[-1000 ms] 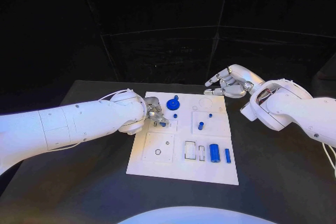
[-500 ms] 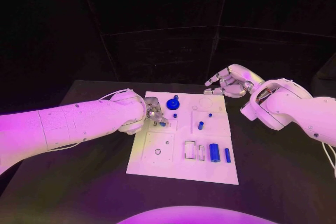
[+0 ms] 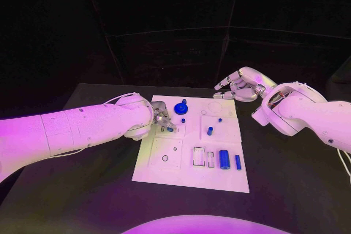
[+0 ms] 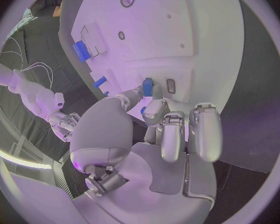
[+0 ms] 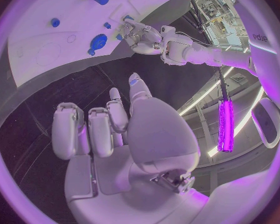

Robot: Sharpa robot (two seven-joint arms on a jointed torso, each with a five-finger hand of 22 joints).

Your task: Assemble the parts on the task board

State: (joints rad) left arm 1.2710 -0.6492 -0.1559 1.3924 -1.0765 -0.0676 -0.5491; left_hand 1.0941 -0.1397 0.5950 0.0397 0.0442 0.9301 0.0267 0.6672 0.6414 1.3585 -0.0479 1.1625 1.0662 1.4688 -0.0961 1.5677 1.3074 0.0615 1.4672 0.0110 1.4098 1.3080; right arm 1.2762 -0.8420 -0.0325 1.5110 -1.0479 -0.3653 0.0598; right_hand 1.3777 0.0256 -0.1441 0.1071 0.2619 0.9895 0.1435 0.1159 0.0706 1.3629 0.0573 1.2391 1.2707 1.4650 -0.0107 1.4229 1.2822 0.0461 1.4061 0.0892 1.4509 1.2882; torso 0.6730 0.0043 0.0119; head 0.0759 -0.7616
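The white task board (image 3: 165,165) lies in the middle of the black table. My left hand (image 3: 162,121) hovers over the board's left side and pinches a small blue part (image 4: 147,87) between thumb and finger, close above the board (image 4: 196,30). My right hand (image 3: 238,88) hangs past the board's far right corner, fingers apart and holding nothing. On the board stand a round blue knob (image 3: 180,109) and a short blue peg (image 3: 210,131). A blue cylinder (image 3: 223,159) and a blue bar (image 3: 238,162) lie near the right edge.
Two tiny blue pegs (image 3: 219,120) (image 3: 183,121) stand mid-board. An outlined rectangular slot (image 3: 198,157) sits left of the cylinder. Dark table surface surrounds the board on all sides. The right wrist view shows the left hand (image 5: 143,37) beside the knob (image 5: 99,41).
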